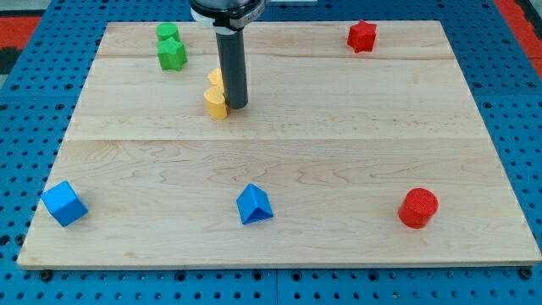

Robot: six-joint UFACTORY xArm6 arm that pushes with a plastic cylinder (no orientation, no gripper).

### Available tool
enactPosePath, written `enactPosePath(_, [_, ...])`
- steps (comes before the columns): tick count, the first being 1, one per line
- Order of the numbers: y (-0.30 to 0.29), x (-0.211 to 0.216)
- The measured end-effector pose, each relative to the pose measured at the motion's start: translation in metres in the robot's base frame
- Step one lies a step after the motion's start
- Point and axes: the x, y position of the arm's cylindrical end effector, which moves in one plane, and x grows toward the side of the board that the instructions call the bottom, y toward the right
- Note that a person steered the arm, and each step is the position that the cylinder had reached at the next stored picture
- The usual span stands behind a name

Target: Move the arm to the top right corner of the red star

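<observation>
The red star (362, 36) lies near the view's top right of the wooden board (339, 144). My tip (236, 106) rests on the board left of centre, far to the left of and below the red star. It touches or nearly touches the right side of a yellow block (217, 102). A second yellow block (215, 80) sits just above it, partly hidden behind the rod.
Two green blocks (170, 47) sit close together at the view's top left. A blue cube (64, 203) lies at the bottom left, a blue wedge-like block (254, 204) at the bottom centre, a red cylinder (418, 207) at the bottom right.
</observation>
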Motion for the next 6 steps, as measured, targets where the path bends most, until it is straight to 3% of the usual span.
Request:
enactPosePath(2, [0.061,0.000])
enactPosePath(3, [0.163,-0.029])
enactPosePath(5, [0.310,-0.115])
enactPosePath(6, [0.304,-0.170])
